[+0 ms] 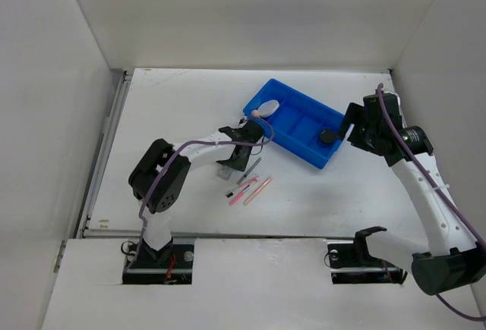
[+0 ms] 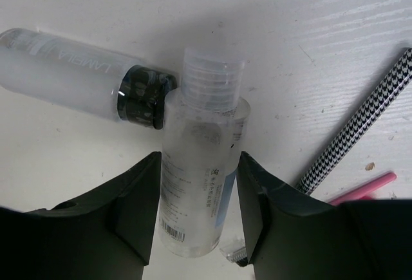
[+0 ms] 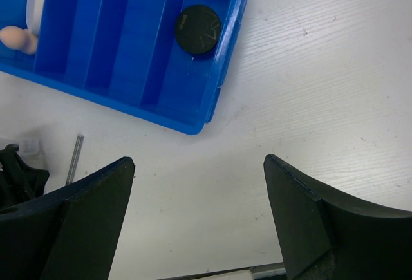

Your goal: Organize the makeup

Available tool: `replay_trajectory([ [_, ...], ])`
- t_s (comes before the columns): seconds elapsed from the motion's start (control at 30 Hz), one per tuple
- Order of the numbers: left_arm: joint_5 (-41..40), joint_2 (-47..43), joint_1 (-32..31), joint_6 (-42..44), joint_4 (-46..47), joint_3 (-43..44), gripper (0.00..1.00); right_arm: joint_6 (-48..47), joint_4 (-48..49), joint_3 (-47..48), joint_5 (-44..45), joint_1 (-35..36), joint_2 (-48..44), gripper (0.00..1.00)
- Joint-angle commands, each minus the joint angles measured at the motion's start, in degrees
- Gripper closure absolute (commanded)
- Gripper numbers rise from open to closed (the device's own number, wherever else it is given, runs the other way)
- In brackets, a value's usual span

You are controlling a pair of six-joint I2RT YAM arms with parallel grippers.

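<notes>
My left gripper (image 2: 196,212) is closed on a clear vial (image 2: 199,158) with a ribbed clear cap; the jaws press both its sides. A second clear vial (image 2: 64,71) with a black collar lies on the table beside it. The houndstooth-handled brush (image 2: 360,132) and a pink stick (image 2: 364,188) lie to the right. In the top view the left gripper (image 1: 230,167) is just left of the brush (image 1: 249,171) and the pink sticks (image 1: 247,190). The beige sponge (image 1: 267,107) and the black compact (image 1: 326,136) lie in the blue tray (image 1: 292,87). My right gripper (image 1: 351,124) is open and empty.
The right wrist view shows the tray's rim (image 3: 193,122), the compact (image 3: 198,29) in its end compartment and the sponge (image 3: 16,35) at the far end. White walls enclose the table on three sides. A metal rail (image 1: 102,155) runs along the left edge.
</notes>
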Motion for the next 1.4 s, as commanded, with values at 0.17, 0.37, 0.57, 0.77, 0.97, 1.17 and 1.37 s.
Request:
replay_trajectory([
  [0.17, -1.4, -10.1, 0.1, 1.6, -7.2, 7.5, 1.0, 0.2, 1.6, 1.0, 0.7, -0.2, -0.8, 0.12],
  [0.37, 4.6, -13.0, 0.1, 5.2, -8.6, 16.8, 1.0, 0.2, 1.6, 1.6, 1.9, -0.2, -0.8, 0.12],
  [0.57, 10.0, -3.4, 0.1, 8.3, -8.6, 31.4, 1.0, 0.2, 1.1, 1.6, 1.9, -0.2, -0.8, 0.12],
  [0.77, 12.3, 8.1, 0.1, 12.3, -5.8, 47.1, 1.0, 0.8, 0.1, 3.2, 2.4, -0.2, -0.8, 0.12],
  [0.97, 15.4, 17.1, 0.1, 15.7, -1.4, 56.3, 1.0, 1.3, 0.1, 3.2, 1.8, -0.2, -0.8, 0.12],
  [1.17, 19.4, 26.5, 0.1, 15.7, -0.2, 66.5, 1.0, 2.4, -0.5, 1.5, 1.2, -0.2, -0.8, 0.12],
  [1.37, 19.5, 29.7, 1.2, 13.6, 3.5, 69.6, 1.0, 2.4, -1.0, 0.9, 3.2, -0.2, -1.4, 0.12],
])
